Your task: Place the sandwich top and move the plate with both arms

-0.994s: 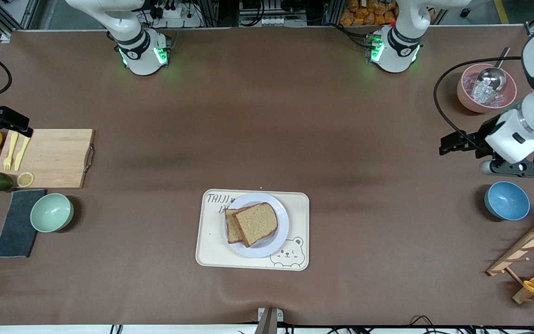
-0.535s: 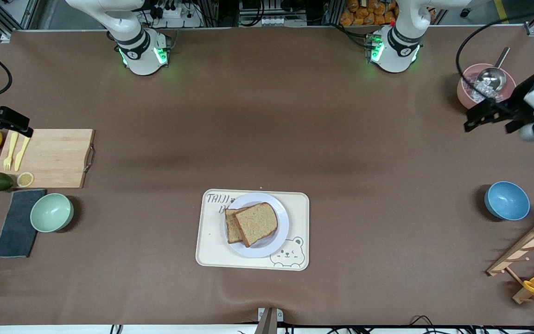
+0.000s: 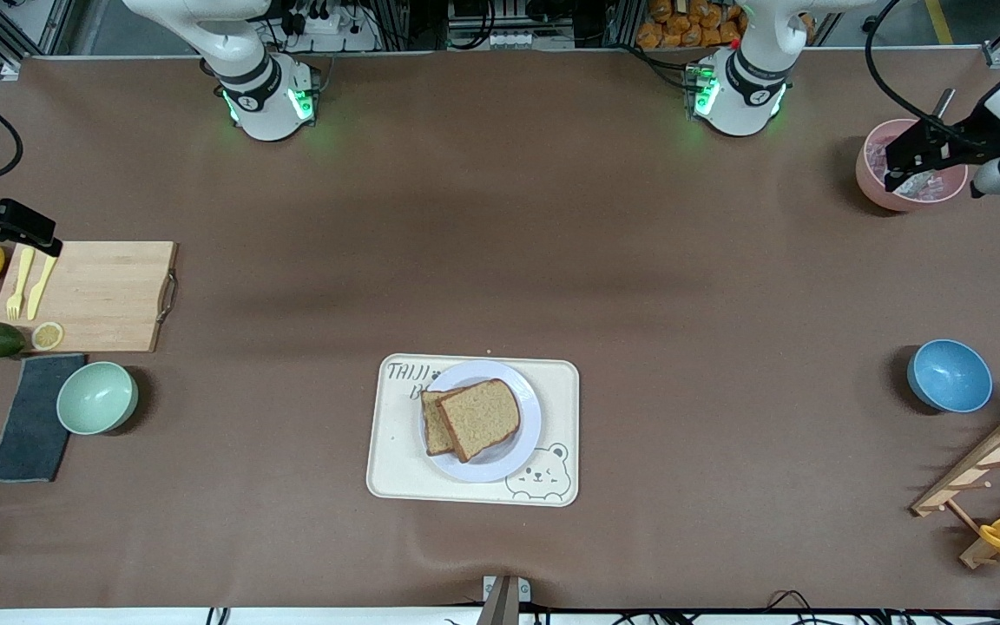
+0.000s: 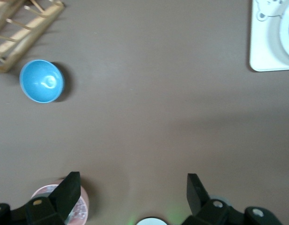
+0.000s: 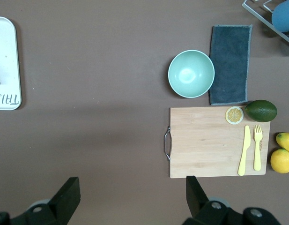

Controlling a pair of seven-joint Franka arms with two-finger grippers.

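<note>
With the bread slice (image 3: 481, 417) already on the plate (image 3: 528, 425), we should bring the released left end effector (image 3: 924, 156) and right end effector (image 3: 18, 227) evenly to its rim.

A robotics lab staged as a kitchen: two white arms (image 3: 248, 82) bolted to a brown-covered counter (image 3: 500, 260), aluminium framing and cabling along its edge, with a cutting board (image 3: 96, 295), bowls and fruit laid out.

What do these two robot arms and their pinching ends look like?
Both arms are glossy white with black joint bands, on bases glowing green. Each ends in a small black two-fingered tool: the left tool and the right tool. Black cables loop off both arms.
</note>
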